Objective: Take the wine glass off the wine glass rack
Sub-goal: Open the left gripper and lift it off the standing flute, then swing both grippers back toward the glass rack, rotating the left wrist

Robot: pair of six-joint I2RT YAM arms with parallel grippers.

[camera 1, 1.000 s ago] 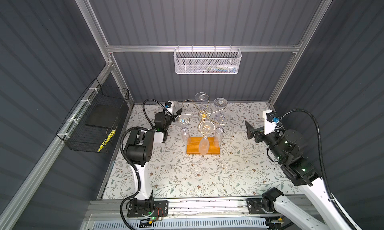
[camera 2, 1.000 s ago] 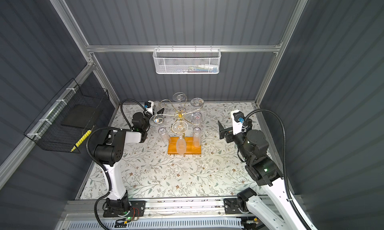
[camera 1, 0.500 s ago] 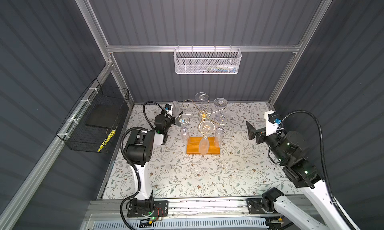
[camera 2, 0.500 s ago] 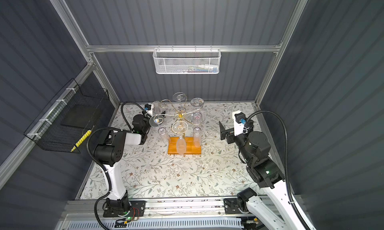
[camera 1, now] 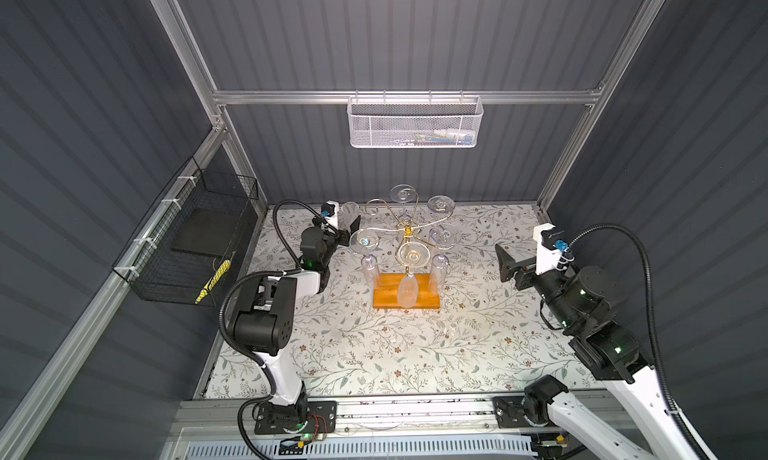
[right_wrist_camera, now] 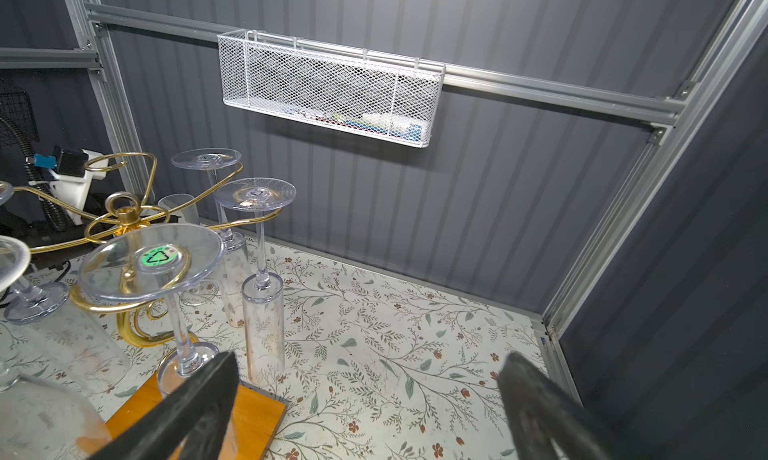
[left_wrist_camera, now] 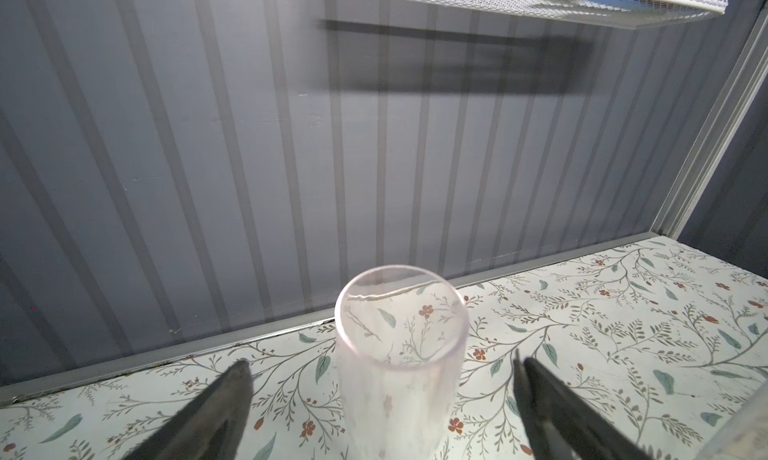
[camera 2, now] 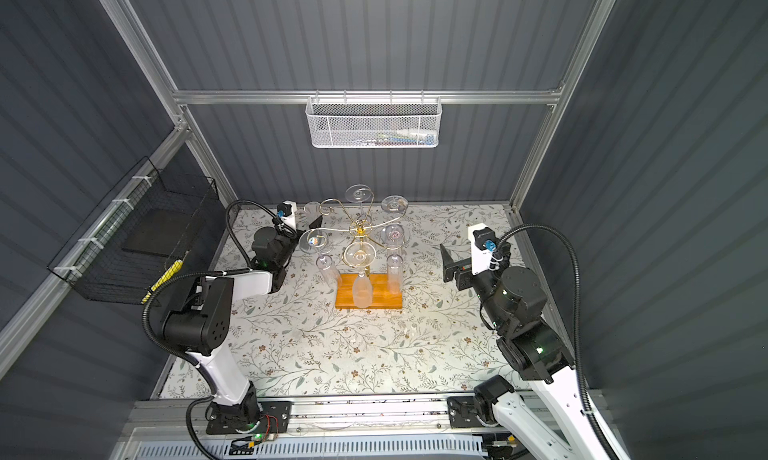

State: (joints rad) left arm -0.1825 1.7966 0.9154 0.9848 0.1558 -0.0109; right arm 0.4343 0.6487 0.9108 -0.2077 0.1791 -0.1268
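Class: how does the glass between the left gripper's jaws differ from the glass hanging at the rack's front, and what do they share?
The glass at the left gripper stands mouth up; the front glass hangs mouth down, foot on top. The first is off the wine glass rack, between open jaws, untouched; the front one hangs from it, over its wooden base. Both are clear and slender.

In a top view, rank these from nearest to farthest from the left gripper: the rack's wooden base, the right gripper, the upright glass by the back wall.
1. upright glass: back left, between the fingers of the open left gripper.
2. wooden base: mid-scene, under the rack.
3. right gripper: far right side.
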